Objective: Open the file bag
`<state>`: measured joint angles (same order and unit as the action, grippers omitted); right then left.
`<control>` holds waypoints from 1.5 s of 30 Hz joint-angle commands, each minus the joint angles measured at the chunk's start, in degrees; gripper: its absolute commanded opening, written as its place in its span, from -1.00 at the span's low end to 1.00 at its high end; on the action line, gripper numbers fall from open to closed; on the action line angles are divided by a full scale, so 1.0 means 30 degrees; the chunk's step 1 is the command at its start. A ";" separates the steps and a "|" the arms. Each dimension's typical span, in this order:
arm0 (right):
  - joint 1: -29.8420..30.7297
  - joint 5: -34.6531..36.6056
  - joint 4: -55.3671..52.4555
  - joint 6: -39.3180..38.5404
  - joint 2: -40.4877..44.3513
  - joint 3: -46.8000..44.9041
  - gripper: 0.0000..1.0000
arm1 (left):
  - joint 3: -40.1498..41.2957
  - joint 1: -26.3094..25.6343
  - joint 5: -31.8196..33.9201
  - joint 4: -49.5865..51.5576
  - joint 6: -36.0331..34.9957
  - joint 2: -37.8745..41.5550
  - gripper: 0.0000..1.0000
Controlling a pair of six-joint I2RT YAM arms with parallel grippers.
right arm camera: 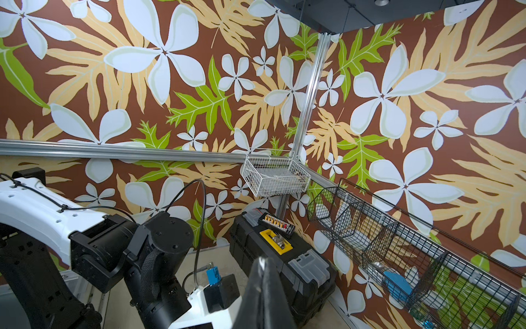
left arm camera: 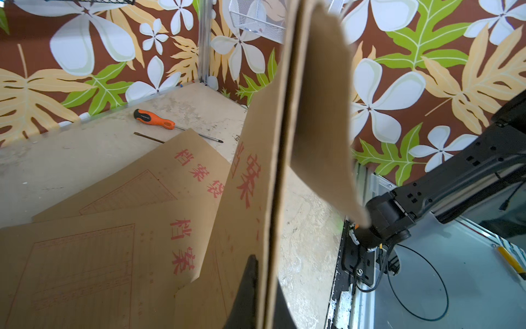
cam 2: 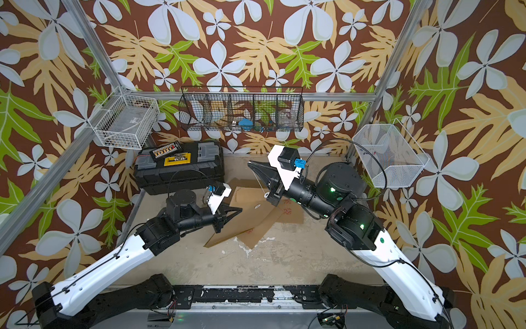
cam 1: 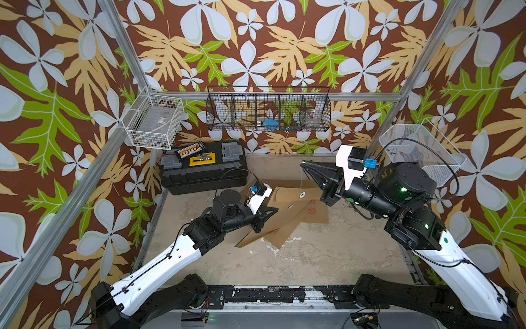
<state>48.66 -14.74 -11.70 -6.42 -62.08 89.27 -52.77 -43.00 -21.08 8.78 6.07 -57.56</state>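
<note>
On the back wall hung a black mesh basket [cam 1: 269, 112] split into five compartments. A blue thing [cam 1: 270, 123] lay in the middle one and a clear round thing [cam 1: 311, 115] in the one at the right end. What the rest held was too small to make out. A white wire basket [cam 1: 153, 122] was fixed at the left corner post with a clear plastic box [cam 1: 155, 121] in it. A white mesh basket [cam 1: 421, 151] hung on the right wall, its contents too small to tell. A closed black toolbox [cam 1: 203, 168] stood at the back left of the table [cam 1: 313, 256], with a black strip [cam 1: 190, 150] of orange and red pieces lying on its lid.

Several brown bags overlapped in the middle of the table, between the arms. The left gripper [cam 1: 275, 211] was clamped on the edge of the top file bag [left arm camera: 256, 171], which was tilted up off the other bags [left arm camera: 99, 242]. The right gripper [cam 1: 303, 164] was raised above them, pinched shut on a thin white string [cam 1: 301, 179]. The string ran down to a white disc [cam 1: 302, 195] on the file bag.

The right arm overhung the right part of the bags in both top views. In the left wrist view an orange-handled screwdriver [left arm camera: 155, 119] lay on the table just beyond the bags.
</note>
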 commanded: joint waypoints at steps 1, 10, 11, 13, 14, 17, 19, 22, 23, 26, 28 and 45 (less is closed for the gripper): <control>0.0010 0.0248 0.0833 0.0087 -0.0226 0.0491 -1.00 | 0.0072 -0.0134 0.0150 0.0532 -0.0117 0.0050 -1.00; 0.0017 0.3450 0.0921 0.0115 -0.0605 0.1243 -1.00 | 0.0098 -0.0431 -0.0085 0.0678 -0.0234 0.0223 -1.00; 0.0021 0.4499 0.0935 0.0120 -0.0576 0.1194 -1.00 | 0.0128 -0.0431 -0.0092 0.0679 -0.0207 0.0324 -1.00; 0.0025 0.7564 0.0881 -0.0017 -0.0466 0.1010 -1.00 | 0.0240 -0.0431 -0.0084 0.0663 -0.0163 0.0589 -1.00; -0.0007 0.8691 0.0799 -0.0093 -0.0430 0.0899 -1.00 | 0.0297 -0.0424 -0.0118 0.0649 -0.0147 0.0777 -1.00; -0.0077 1.1148 0.0203 -0.0593 -0.0610 0.0819 -1.00 | 0.0524 -0.0432 -0.0094 0.0448 0.0095 0.1340 -1.00; -0.0470 1.1671 -0.0453 -0.0605 -0.0876 0.0883 -1.00 | 0.0676 -0.0430 -0.0234 0.0222 0.0283 0.1754 -1.00; -0.1885 1.1163 -0.1211 0.0249 -0.1116 0.0773 -1.00 | 0.0832 -0.0431 -0.0169 0.0004 0.0504 0.2297 -1.00; -0.2422 1.0948 -0.1330 0.0500 -0.1157 0.0664 -1.00 | 0.0859 -0.0437 -0.0097 0.0003 0.0559 0.2438 -1.00; -0.3995 1.0607 -0.1544 0.1038 -0.1189 0.0291 -1.00 | 0.0972 -0.0455 0.0064 0.0034 0.0672 0.3016 -1.00; -0.4937 1.0289 -0.1678 0.1280 -0.1248 0.0105 -1.00 | 0.1117 -0.0432 0.0213 0.0063 0.0730 0.3452 -1.00; -1.0132 0.8142 -0.2192 0.2549 -0.1233 -0.2221 -1.00 | 0.1097 -0.0431 0.2457 0.0649 0.0897 0.5904 -1.00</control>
<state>19.29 11.64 -18.87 0.19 -65.63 82.89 -48.93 -44.25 -13.74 12.12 8.75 -40.07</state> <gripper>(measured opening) 0.049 0.061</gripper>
